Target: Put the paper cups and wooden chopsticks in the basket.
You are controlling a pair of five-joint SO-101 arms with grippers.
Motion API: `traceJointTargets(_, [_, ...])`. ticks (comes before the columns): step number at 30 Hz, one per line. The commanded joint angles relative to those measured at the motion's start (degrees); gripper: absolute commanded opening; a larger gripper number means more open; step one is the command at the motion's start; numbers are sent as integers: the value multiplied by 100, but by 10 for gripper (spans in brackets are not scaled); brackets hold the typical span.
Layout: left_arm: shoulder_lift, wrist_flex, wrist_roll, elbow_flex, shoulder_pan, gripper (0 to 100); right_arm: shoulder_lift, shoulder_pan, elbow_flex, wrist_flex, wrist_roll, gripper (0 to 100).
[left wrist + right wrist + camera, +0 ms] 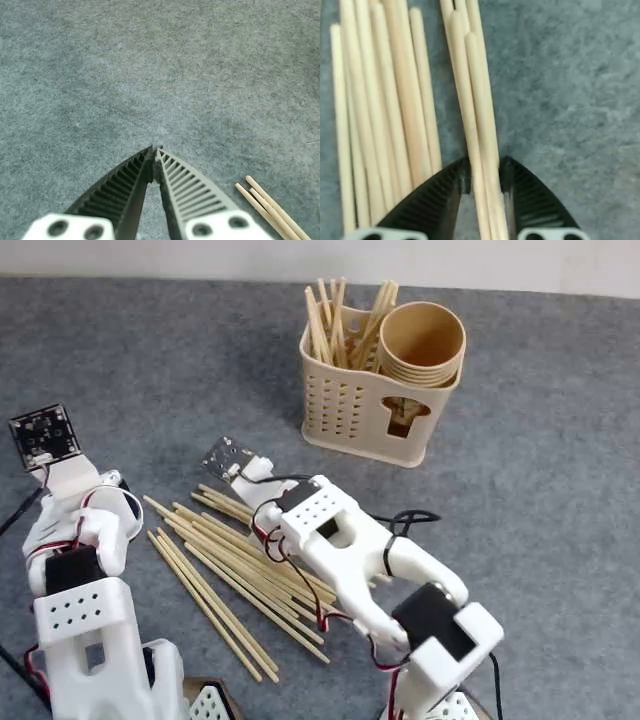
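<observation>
Grey felt (560,490) covers the tabletop, with open room toward the right edge. Near the far edge, a perforated cream basket (350,405) holds nested cups (425,340) and upright sticks (330,310). Slim wooden chopsticks (220,580) fan out by the near edge. The right gripper (482,180) is part open around a few of them. The left gripper (154,152) is closed and empty over felt beside them.

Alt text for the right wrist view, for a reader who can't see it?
The right gripper is part open around a few wooden chopsticks that lie on grey cloth. More loose chopsticks lie side by side next to them, running roughly the same way.
</observation>
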Motion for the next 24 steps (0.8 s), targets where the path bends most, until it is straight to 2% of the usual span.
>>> traceJointTargets(1, [-92,-114,26,-31,-48,32,-567,-4,-198,154,70,102])
traceJointTargets(7, [-84,-123,26,-31,-48,32,-567,-303,-198,444,70,102])
traceJointTargets(16, [-84,-123,26,-31,-48,32,-523,-198,-198,268,70,102])
traceJointTargets(24, [-84,-123,26,-31,-48,32,189,-189,-259,295,70,99])
